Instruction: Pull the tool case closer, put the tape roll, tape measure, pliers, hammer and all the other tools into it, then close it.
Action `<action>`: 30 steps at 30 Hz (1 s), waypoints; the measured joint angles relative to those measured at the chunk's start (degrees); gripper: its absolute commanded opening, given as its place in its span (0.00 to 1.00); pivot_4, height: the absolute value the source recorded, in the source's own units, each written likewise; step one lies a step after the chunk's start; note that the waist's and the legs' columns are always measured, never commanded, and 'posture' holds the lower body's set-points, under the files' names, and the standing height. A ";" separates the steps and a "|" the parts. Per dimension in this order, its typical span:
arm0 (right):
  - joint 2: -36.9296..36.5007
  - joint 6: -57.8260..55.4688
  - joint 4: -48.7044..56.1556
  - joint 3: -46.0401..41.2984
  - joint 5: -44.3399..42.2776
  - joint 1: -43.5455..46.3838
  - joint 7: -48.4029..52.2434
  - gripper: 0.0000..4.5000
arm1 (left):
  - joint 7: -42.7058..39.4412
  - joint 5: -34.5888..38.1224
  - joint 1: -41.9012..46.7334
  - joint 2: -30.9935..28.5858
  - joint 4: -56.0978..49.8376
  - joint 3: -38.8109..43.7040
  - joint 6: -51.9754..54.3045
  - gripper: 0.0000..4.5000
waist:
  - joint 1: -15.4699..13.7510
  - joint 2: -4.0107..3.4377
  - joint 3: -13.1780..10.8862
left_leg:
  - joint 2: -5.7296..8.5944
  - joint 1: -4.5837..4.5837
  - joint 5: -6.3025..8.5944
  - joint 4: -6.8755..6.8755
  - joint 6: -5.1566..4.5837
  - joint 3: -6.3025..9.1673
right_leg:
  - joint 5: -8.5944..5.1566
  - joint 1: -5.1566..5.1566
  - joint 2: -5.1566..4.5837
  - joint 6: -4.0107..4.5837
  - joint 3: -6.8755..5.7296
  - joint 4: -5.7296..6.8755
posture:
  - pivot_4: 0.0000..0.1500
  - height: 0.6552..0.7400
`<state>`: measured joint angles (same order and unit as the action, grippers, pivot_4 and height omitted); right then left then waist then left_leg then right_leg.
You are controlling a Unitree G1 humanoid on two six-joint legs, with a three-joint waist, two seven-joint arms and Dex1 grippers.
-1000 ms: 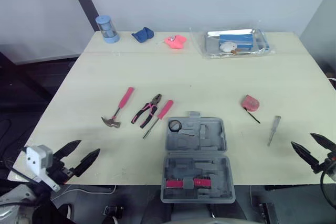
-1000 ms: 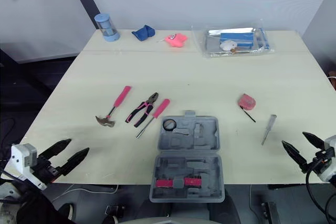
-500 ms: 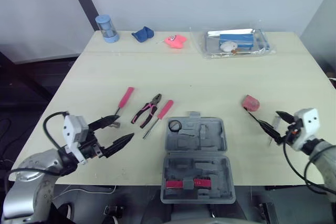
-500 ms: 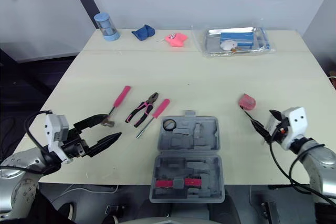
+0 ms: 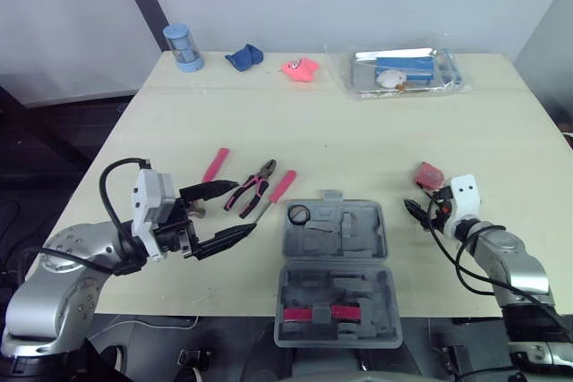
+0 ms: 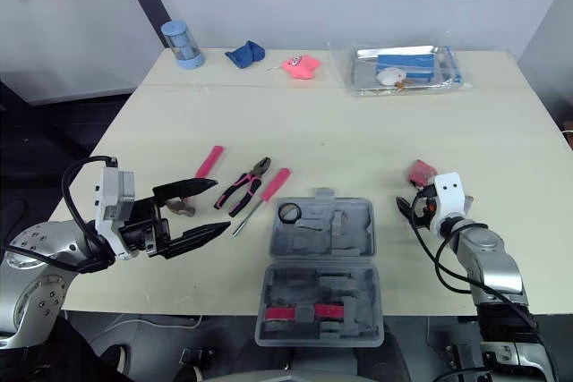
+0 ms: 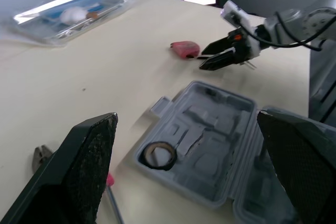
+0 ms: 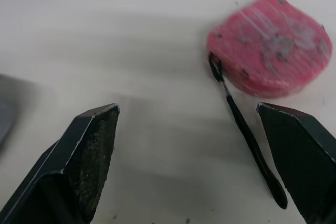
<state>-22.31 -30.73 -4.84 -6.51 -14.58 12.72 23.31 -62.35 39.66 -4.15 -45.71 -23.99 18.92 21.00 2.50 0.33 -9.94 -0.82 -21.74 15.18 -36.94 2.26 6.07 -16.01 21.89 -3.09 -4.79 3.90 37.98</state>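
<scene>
The case [image 5: 336,261] is grey hard plastic, lying open near the front edge of the pale, matt surface [image 5: 358,127]. Both halves have moulded recesses. Its near half seems to jut past that edge and holds a pink-handled piece [image 5: 322,313]. The tape roll [image 5: 298,214], a thin black ring, sits in the far half at its left corner.

Left of the case lie the screwdriver [image 5: 274,196] with a pink grip, the pliers [image 5: 253,189] with pink-and-black handles, and the hammer [image 5: 215,165], whose metal head is largely hidden by the left tool [image 5: 244,206]. That tool is spread wide and empty. Its two black, tapered fingers are well above the surface, and touch neither the pliers nor the screwdriver.

The right tool [image 8: 187,109] is also spread wide and holds nothing. It points at bare surface between the case and the tape measure [image 8: 270,43]. The tape measure is a rounded pink body, scuffed, with a thin black strap [image 8: 247,132] trailing from it close to one finger.

Broad open room lies across the middle of the surface, behind the tools.
</scene>
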 measured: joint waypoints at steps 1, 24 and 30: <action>0.17 -0.37 -0.11 -0.09 0.07 0.22 -0.36 0.80 | -0.03 0.03 0.09 -0.04 -0.25 0.00 0.00 1.00 | 0.04 0.00 0.00 | 0.00 0.01 0.00 0.00 0.00 0.00 | 0.00 0.00 0.00 0.00 0.00 0.01 | 1.00 1.00; -2.14 -6.12 12.19 -0.19 0.40 -8.32 -1.05 0.27 | -5.47 3.27 0.54 -2.40 -2.38 -0.55 2.36 1.00 | 0.05 0.00 -0.01 | -0.01 -0.01 0.00 0.00 0.00 -0.01 | 0.00 0.00 0.02 0.00 0.00 0.00 | 1.00 1.00; -0.14 -6.11 10.88 -0.20 1.09 -5.86 -3.71 0.35 | -6.01 3.28 1.22 -2.44 -2.36 -1.14 2.37 1.00 | 0.01 -0.01 -0.01 | -0.01 -0.01 0.00 0.01 0.00 0.00 | 0.00 0.00 0.02 0.00 0.00 -0.01 | 1.00 1.00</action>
<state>-22.46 -36.85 6.03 -6.72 -13.49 6.85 19.60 -68.36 42.94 -2.93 -48.14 -26.36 17.77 23.37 2.51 0.32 -9.95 -0.83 -21.75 15.19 -36.93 2.25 6.07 -16.01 21.89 -3.07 -4.79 3.91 37.97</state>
